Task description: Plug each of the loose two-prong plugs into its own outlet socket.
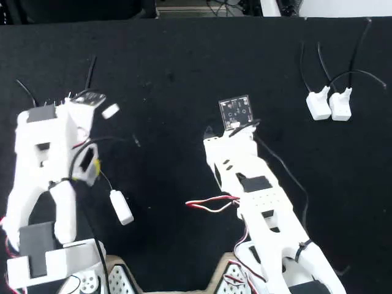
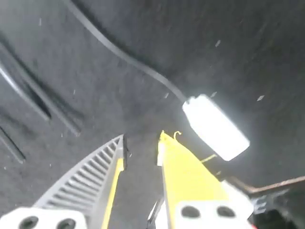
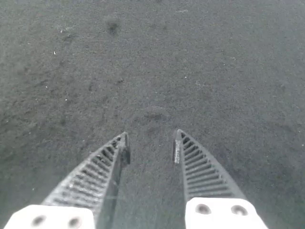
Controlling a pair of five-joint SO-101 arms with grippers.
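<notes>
On black cloth point(image 2: 238, 47) — white, oblong plug point(image 2: 215, 126)

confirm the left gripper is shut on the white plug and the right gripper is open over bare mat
No: the left gripper is open and empty, the white plug lying on the mat beside it, as the left wrist view shows. The right gripper is indeed open over bare mat.
</notes>
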